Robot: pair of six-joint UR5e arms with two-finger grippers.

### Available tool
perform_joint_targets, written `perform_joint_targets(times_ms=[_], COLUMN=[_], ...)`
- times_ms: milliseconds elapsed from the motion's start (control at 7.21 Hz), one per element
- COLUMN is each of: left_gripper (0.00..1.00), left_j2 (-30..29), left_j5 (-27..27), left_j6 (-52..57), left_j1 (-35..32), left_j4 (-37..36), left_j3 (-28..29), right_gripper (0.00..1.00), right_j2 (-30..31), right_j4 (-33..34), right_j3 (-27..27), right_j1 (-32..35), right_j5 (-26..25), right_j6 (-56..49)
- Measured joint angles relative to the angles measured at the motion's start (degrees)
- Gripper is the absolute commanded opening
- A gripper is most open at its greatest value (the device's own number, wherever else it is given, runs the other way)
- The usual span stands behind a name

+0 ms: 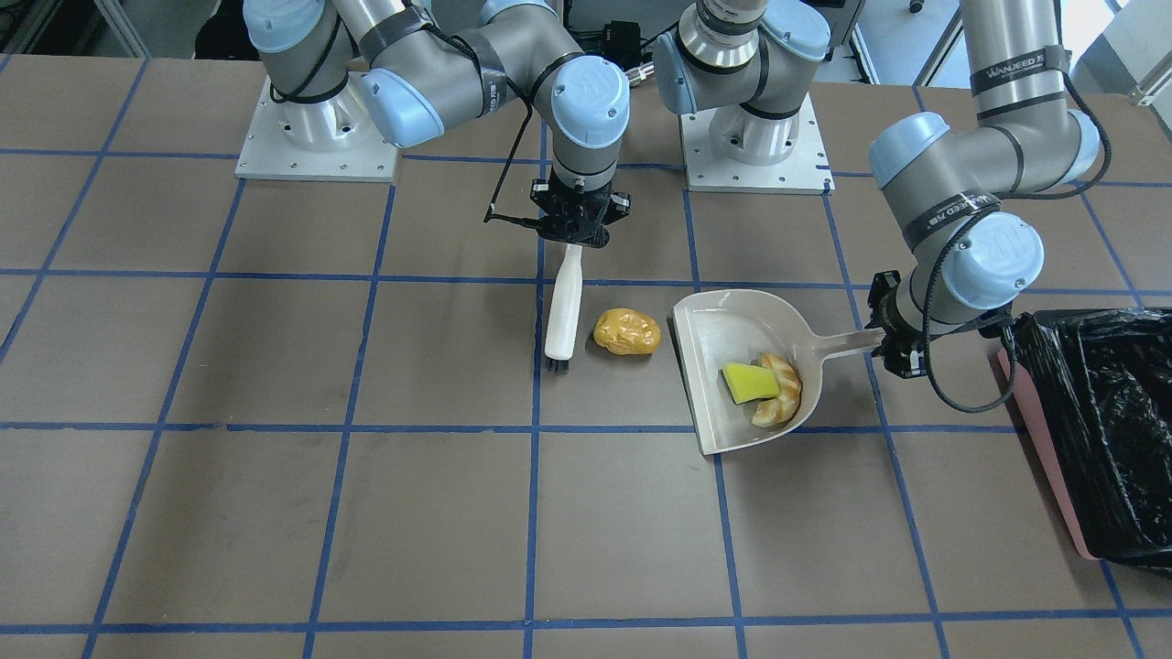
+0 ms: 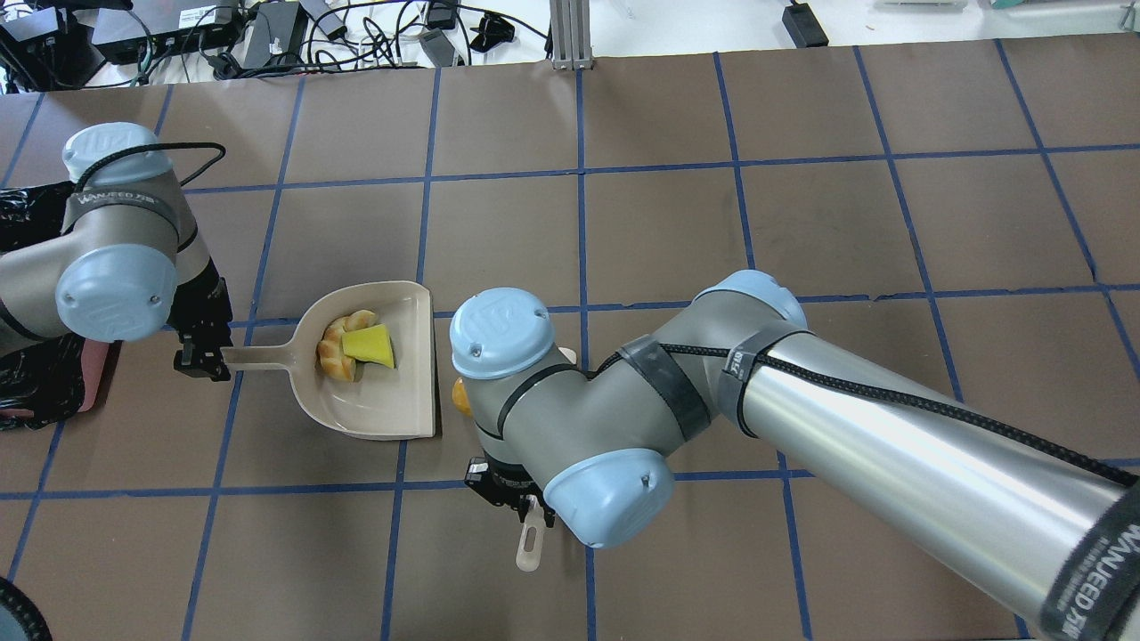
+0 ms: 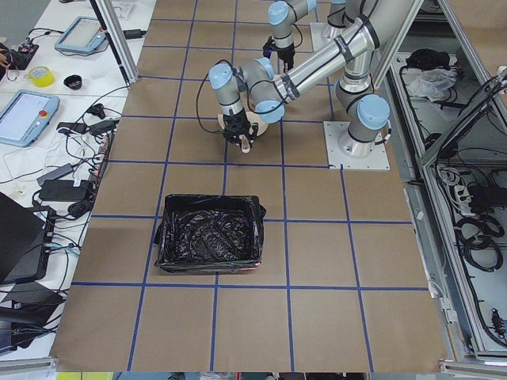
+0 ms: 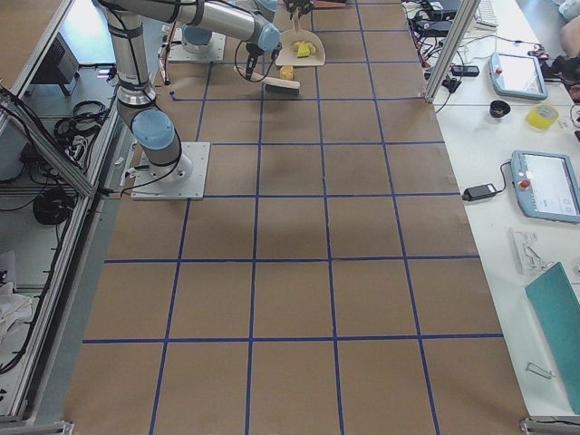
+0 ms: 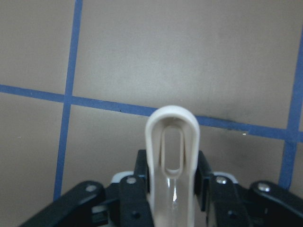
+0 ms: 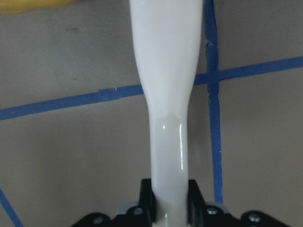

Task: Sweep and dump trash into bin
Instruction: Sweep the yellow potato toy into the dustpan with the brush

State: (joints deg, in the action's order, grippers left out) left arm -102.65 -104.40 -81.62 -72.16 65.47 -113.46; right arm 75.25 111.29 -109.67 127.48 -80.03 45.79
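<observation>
The beige dustpan lies on the table with my left gripper shut on its handle. A tan croissant-like piece and a yellow-green wedge of the trash rest inside the pan. The golden-brown blob sits on the table between the pan's open edge and the bristles of a white brush. My right gripper is shut on the brush handle. In the overhead view my right arm hides most of the blob. The bin, pink with a black bag, stands beyond the left arm.
Both arm bases are bolted at the robot's side of the table. Blue tape lines grid the brown surface. The bin sits well in from the table's end on my left. Cables and devices lie past the far edge.
</observation>
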Motion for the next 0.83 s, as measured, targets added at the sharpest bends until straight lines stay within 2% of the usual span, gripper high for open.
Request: perform_joint_targets(times_ms=[832], left_gripper=[0.00], left_j2=[3.72], left_j5=[-0.59], left_j6=[-3.95], left_j1=[-4.99], left_j4=[-0.77], left_j3=[-4.94], right_gripper=[0.00], right_j2=[-0.32], right_j4=[2.30], right_j3=[0.06], right_j1=[1.76], right_j5=[-0.23], right_j6=[5.31])
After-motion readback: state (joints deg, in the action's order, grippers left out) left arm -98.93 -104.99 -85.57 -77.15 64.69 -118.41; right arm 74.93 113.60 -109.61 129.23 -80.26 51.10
